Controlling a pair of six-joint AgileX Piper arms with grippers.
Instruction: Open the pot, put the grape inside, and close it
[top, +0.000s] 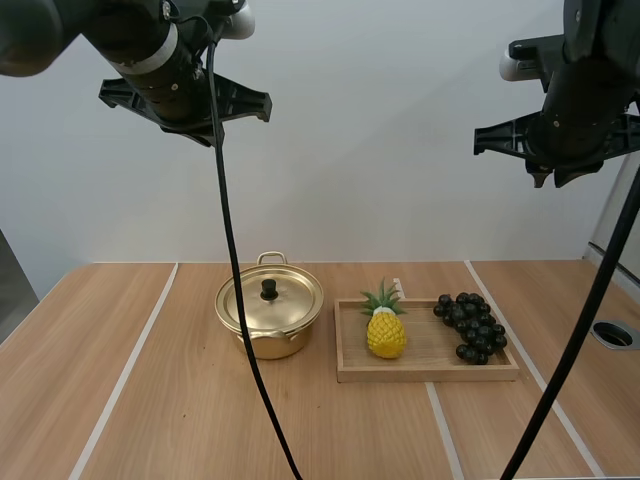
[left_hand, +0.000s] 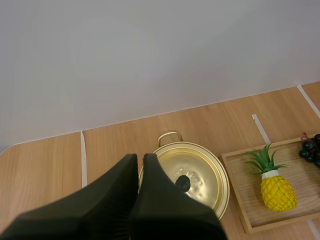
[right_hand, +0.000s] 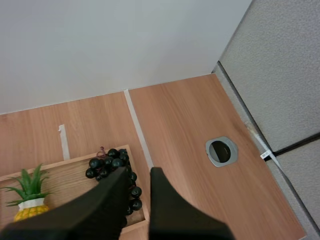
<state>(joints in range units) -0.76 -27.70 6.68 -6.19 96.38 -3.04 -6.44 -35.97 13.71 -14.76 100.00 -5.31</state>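
Wooden tray (top: 430, 374) is holding the grapes (top: 470, 326) at its right end, next to a pineapple (top: 386, 332). Your right gripper (right_hand: 138, 172) is hanging high above them, fingers slightly apart and gripping nothing. Your left gripper (left_hand: 140, 159) is hovering well above the pot (top: 268, 346), fingers pressed together and empty. The lid (top: 290, 302) is sitting on the pot. Each gripper's fingers are covering part of what lies beneath.
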